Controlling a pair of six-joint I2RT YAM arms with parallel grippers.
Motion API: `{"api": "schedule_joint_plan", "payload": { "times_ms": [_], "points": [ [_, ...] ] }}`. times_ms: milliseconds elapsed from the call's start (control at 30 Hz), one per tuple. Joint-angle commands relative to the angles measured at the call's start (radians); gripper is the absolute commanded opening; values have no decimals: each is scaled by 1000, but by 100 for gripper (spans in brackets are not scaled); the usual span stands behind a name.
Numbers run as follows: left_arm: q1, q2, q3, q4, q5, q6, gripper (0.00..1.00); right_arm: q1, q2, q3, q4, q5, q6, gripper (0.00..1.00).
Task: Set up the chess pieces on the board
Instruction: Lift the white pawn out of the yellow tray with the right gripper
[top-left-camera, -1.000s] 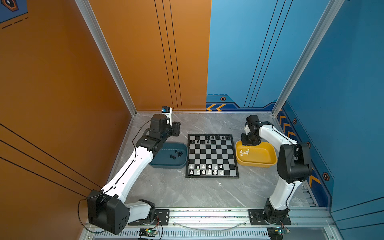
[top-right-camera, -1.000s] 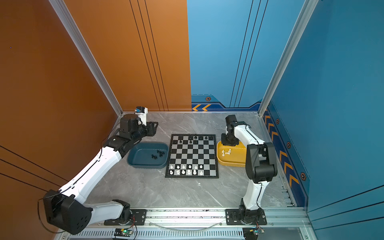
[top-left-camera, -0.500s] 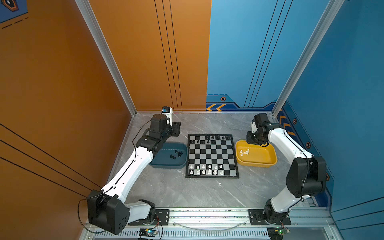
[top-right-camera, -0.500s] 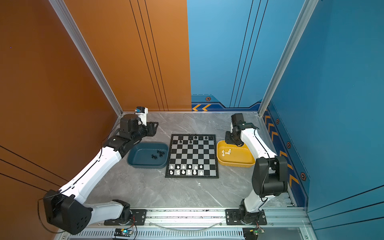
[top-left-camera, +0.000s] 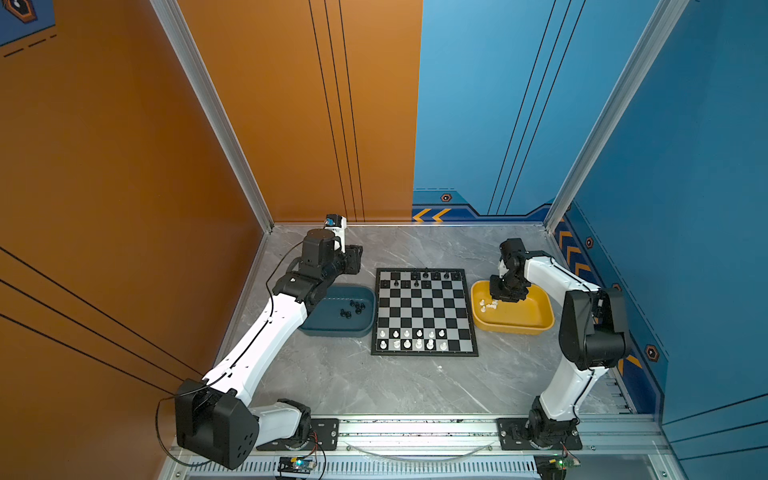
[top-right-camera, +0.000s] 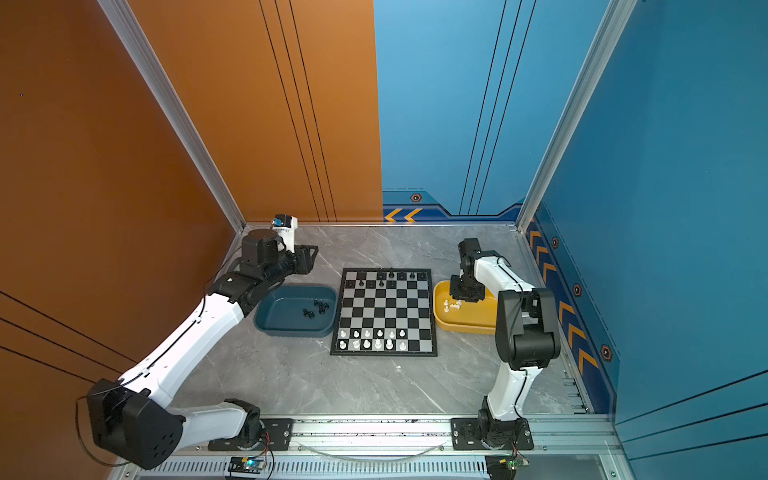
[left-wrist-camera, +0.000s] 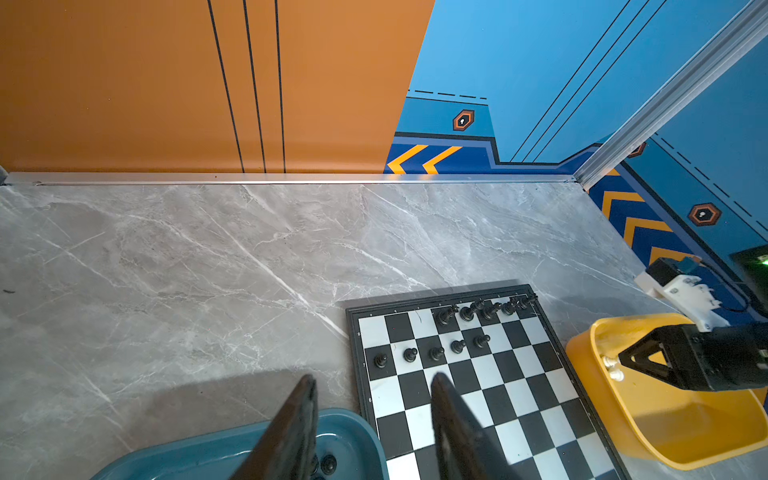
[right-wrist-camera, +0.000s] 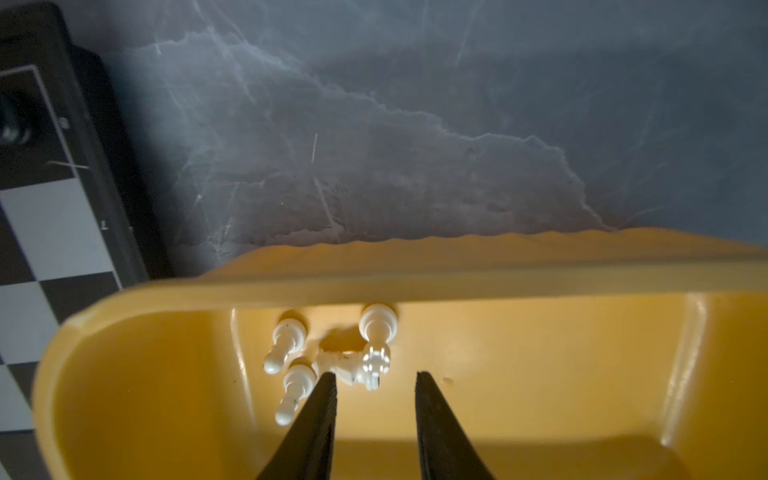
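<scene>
The board (top-left-camera: 424, 309) lies mid-table, also in the left wrist view (left-wrist-camera: 478, 386). Black chess pieces (top-left-camera: 426, 275) stand on its two far rows and white ones (top-left-camera: 417, 344) on its two near rows. Several loose black pieces (top-left-camera: 353, 309) lie in the teal tray (top-left-camera: 332, 332). Several white pieces (right-wrist-camera: 332, 361) lie on their sides in the yellow tray (top-left-camera: 515, 330). My right gripper (right-wrist-camera: 376, 374) is open down inside that tray, its tips just short of the white pieces. My left gripper (left-wrist-camera: 372, 378) hangs open and empty over the teal tray's far corner beside the board.
The orange wall is close behind my left arm (top-left-camera: 274, 328). The blue wall runs along the right behind my right arm's elbow (top-left-camera: 594, 328). Bare marble table (top-left-camera: 399, 386) lies in front of the board, and more lies beyond it (left-wrist-camera: 249, 257).
My right arm has swung and its gripper has come down into the yellow tray by the white pieces. The left arm has not moved.
</scene>
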Motion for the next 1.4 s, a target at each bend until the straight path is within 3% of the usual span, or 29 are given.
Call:
{"api": "schedule_joint_plan", "payload": {
  "times_ms": [0,767,1100,1233,1367],
  "points": [
    [-5,-18,-4,-22,7,-7,46,-7,23,34,10,11,15,35],
    [-22,-3,15,-34,-4,-5,46,-22,73,45,28,-13,25,21],
    [-24,-8,14,-40,-12,0,46,-22,78,44,29,-21,29,8],
    [-25,-10,14,-43,-15,4,46,-22,49,44,20,-12,30,1],
    [-23,-13,11,-42,-19,8,46,-21,-17,47,-15,18,32,0]
  ]
}}
